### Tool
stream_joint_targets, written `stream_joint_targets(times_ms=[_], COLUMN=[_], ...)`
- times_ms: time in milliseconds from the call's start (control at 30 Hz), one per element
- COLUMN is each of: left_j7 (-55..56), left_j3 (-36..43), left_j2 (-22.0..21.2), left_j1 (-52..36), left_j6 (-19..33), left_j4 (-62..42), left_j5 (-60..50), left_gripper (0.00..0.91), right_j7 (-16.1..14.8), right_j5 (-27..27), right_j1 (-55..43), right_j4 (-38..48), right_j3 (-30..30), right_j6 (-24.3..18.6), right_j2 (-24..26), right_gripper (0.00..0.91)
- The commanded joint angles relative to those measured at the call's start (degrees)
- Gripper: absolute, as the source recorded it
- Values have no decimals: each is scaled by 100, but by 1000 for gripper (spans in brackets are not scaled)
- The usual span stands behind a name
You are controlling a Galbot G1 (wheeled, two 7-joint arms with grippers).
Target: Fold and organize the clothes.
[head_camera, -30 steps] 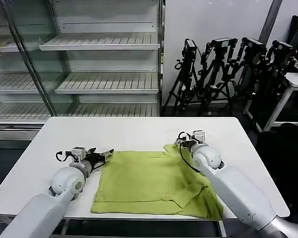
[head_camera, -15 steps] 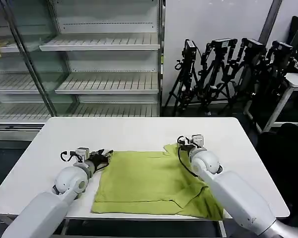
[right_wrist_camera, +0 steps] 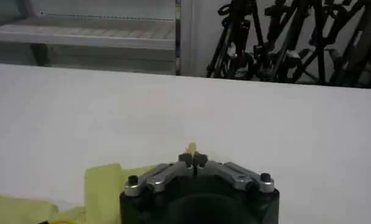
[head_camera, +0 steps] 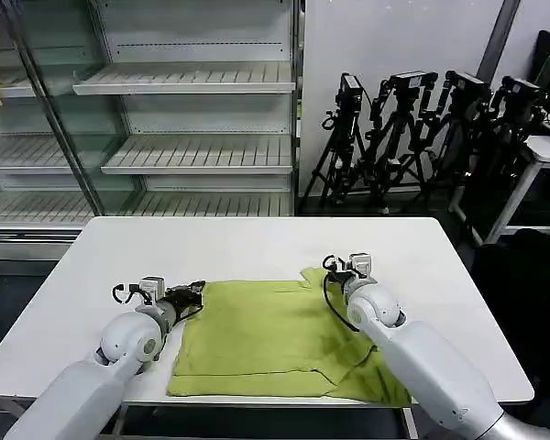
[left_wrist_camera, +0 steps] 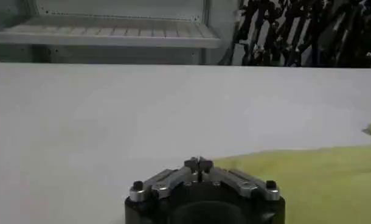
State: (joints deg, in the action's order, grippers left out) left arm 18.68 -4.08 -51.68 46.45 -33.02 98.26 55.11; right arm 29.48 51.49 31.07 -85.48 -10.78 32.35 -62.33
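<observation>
The clothes are one lime-green T-shirt (head_camera: 275, 335) lying mostly flat on the white table (head_camera: 238, 243), with its near right part rumpled and folded over. My left gripper (head_camera: 198, 288) lies low at the shirt's far left corner. In the left wrist view this gripper (left_wrist_camera: 199, 162) is shut, with the cloth's edge (left_wrist_camera: 307, 182) meeting the tips. My right gripper (head_camera: 333, 266) sits at the shirt's far right edge. In the right wrist view it (right_wrist_camera: 193, 159) is shut on a small peak of green cloth, and more of the shirt (right_wrist_camera: 103, 182) lies beside it.
Bare tabletop stretches beyond the shirt toward the far edge and to both sides. Behind the table stand metal shelves (head_camera: 192, 110) and a cluster of black tripods (head_camera: 422, 128). The shirt's near hem lies close to the table's front edge.
The left gripper's fingers, spread a second ago, have closed at the shirt's far left corner. The right gripper has shifted slightly leftward with the cloth.
</observation>
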Motion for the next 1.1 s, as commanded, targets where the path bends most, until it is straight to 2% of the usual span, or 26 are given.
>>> stream_joint_targets(times_ms=[33, 200, 333, 867, 1100], left_j7=[0, 3, -1, -73, -141], left_j3=[-160, -313, -401, -924, -1322], left_j2=[34, 175, 259, 413, 522], left_j1=[-61, -31, 106, 966, 1498], left_j6=[4, 3, 4, 2, 3], left_j4=[136, 324, 498, 1289, 1641], left_j5=[153, 289, 317, 250, 221], left_gripper=[30, 30, 30, 30, 30], right_j7=[-32, -177, -230, -294, -382], right_j5=[-103, -324, -426, -628, -867], right_j1=[75, 193, 304, 1459, 2428], right_j4=[-127, -478, -753, -2137, -3012], right_j3=[39, 180, 276, 1218, 1747], right_j6=[-279, -705, -803, -813, -784], right_j2=[-18, 77, 196, 737, 1028], right_gripper=[0, 0, 0, 0, 0])
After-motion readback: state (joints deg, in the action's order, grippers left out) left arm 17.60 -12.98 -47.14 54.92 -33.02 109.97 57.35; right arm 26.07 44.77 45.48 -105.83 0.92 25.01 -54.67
